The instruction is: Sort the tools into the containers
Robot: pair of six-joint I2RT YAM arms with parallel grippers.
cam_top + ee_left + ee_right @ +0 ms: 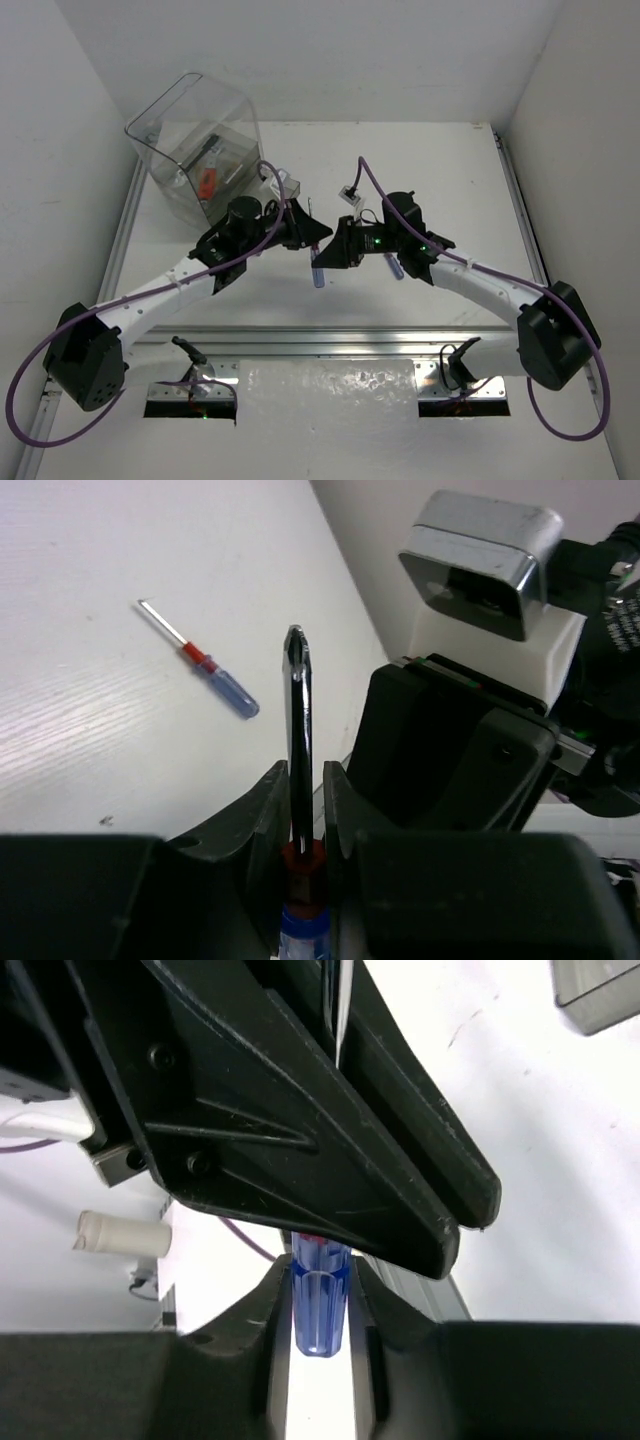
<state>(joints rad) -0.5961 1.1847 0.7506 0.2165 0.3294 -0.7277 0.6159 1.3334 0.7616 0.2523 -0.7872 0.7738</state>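
A blue-handled screwdriver (318, 272) with a red collar hangs between my two grippers above the table's middle. My left gripper (316, 236) is shut on its red collar, and the steel shaft (299, 710) sticks out past the fingers (272, 790). My right gripper (328, 254) is closed round the blue handle (320, 1305), its fingers (275, 1290) touching both sides. A second, smaller blue-handled screwdriver (214, 674) lies flat on the table, under the right arm in the top view (393, 266). The large clear box (195, 135) stands at the far left with a red-handled tool (207, 181) inside.
A small clear tray (286, 184) sits beside the box; its corner shows in the right wrist view (600, 1000). My right wrist camera (348, 191) hangs above the table's middle. White walls close in both sides, and a metal rail (330, 340) runs along the near edge.
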